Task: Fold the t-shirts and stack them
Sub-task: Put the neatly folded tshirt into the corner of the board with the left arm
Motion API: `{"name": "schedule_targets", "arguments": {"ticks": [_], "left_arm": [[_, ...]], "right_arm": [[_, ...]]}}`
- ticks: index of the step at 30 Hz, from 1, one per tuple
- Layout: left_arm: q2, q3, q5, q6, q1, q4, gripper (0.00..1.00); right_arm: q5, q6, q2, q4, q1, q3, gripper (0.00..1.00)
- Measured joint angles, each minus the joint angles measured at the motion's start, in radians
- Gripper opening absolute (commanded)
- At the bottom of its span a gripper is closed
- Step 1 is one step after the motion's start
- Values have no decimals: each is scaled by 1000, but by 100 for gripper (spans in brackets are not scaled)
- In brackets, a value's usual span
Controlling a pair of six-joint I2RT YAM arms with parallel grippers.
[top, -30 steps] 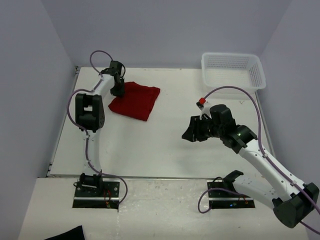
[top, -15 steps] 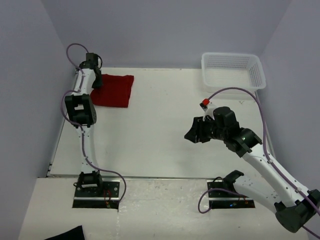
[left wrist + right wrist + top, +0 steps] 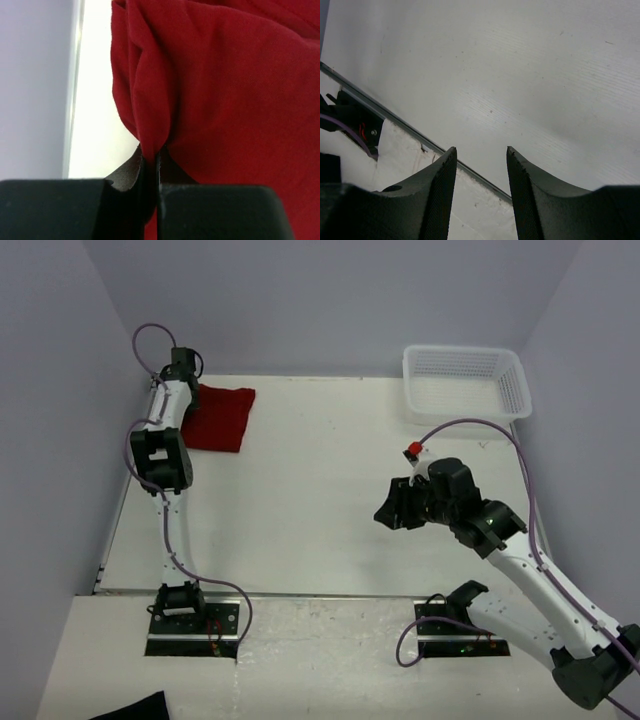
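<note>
left gripper (image 3: 150, 159) clamped on t-shirt (image 3: 222, 418) at far-left table corner

the left gripper is pinched tight on a bunched fold at the edge of the dark red t-shirt. in the wrist view the cloth spreads away from the fingertips and to the right. the t-shirt lies folded on the table (image 3: 320, 500), just beside the left wall. the right gripper (image 3: 393, 514) hangs over the right-centre of the table, jaws parted, holding nothing, well apart from the t-shirt. the white mesh basket (image 3: 465, 390) sits at the far-right corner.
</note>
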Motion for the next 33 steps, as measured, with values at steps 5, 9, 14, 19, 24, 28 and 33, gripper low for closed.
{"name": "schedule_targets", "arguments": {"ticks": [5, 9, 14, 19, 24, 28, 33], "left_arm": [[18, -1, -95, 19, 2, 77, 0], [21, -3, -140, 20, 6, 129, 0], [25, -3, -174, 50, 9, 204, 0], [40, 10, -183, 86, 9, 261, 0], [72, 30, -181, 113, 10, 307, 0], [97, 37, -178, 123, 13, 327, 0], [105, 37, -156, 124, 28, 331, 0]], "right_arm": [[8, 2, -6, -11, 0, 0, 46], [18, 4, -5, -19, 0, -1, 46], [28, 10, -1, -22, 0, -1, 46], [41, 19, 8, -27, 0, -1, 46], [56, 27, 10, -30, 0, 0, 46], [62, 36, 17, -32, 0, 0, 46], [72, 48, 24, -33, 0, 0, 46]]}}
